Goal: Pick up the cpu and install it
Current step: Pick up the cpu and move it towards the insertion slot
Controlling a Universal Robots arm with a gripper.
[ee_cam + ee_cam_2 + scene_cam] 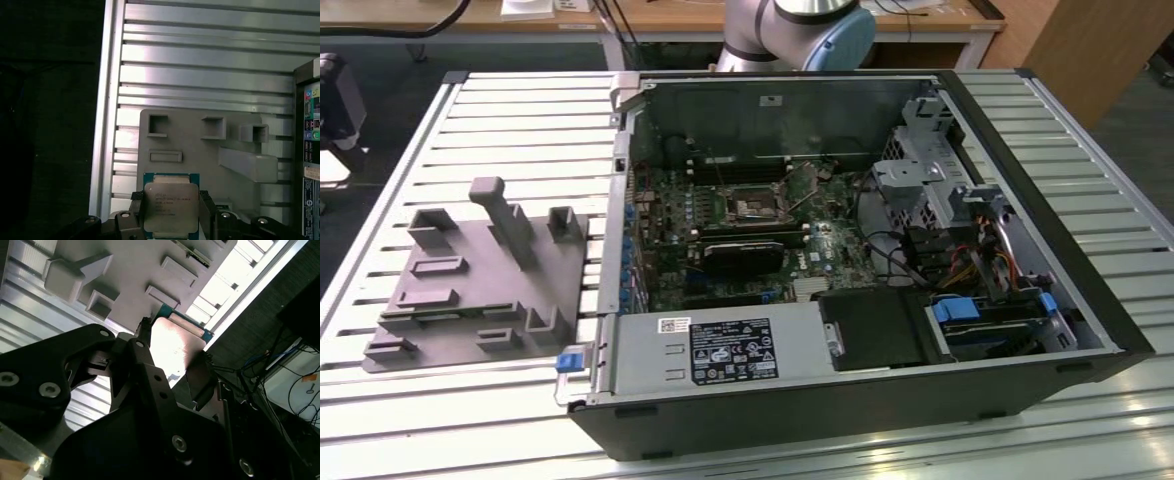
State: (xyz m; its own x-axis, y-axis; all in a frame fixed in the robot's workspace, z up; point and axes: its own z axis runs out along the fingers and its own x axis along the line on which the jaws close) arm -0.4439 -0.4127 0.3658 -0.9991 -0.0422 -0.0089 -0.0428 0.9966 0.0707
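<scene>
In the first wrist view the cpu is seen face-on: a flat square with a dull silver lid and a green rim. The black fingers of the gripper are clenched on two of its opposite edges, and it hangs over the grey tray. The exterior view shows the tray's moulded blocks and pockets on the ribbed metal counter. The open computer case stands just beside the tray, with its black-framed socket inside.

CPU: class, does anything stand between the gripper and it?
Nothing visible does. In the first wrist view the gripper clamps the cpu by two opposite sides, with the grey tray beyond it.
</scene>
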